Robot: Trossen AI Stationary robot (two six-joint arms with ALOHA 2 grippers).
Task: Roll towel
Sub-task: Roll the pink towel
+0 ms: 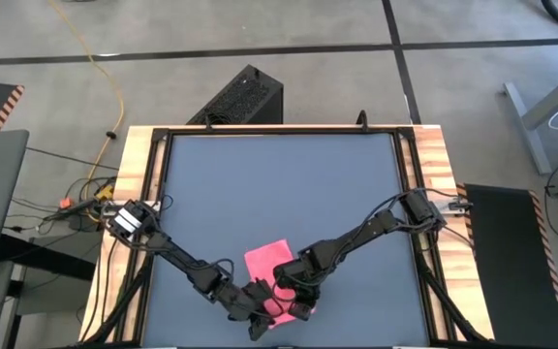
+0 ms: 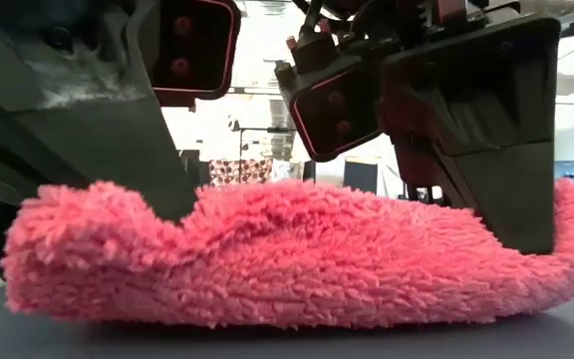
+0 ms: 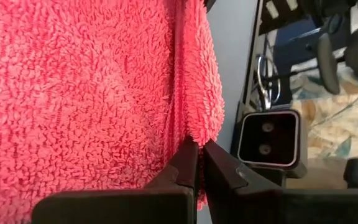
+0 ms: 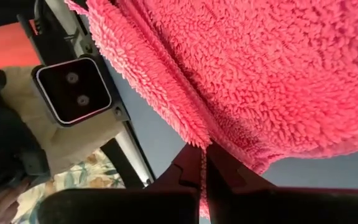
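The table (image 1: 141, 155) has a wooden edge and a dark grey mat (image 1: 279, 184) that covers almost all of its top; around it is a grey floor with a yellow cable (image 1: 105, 73) and a black box (image 1: 240, 97) just behind the far edge. Both arms reach inward to the near middle of the mat, where the left pincer (image 1: 256, 308) and the right pincer (image 1: 294, 296) are just beside each other. The towel (image 1: 271, 276), pink and fluffy, lies on the mat directly under and between them, and its far part extends a little beyond the two pincers toward the centre of the mat. In the left wrist view the left pincer (image 3: 199, 149) is nearly closed, with only a thin gap, and a fold of the towel (image 3: 92, 87) is pinched at its tips. In the right wrist view the right pincer (image 4: 202, 155) is also closed to a thin gap and it holds the edge of the towel (image 4: 253, 68). In the low view the towel (image 2: 297, 259) rests on the mat, with its side edges lifted a little, and the dark fingers (image 2: 496, 140) come down on it from above.
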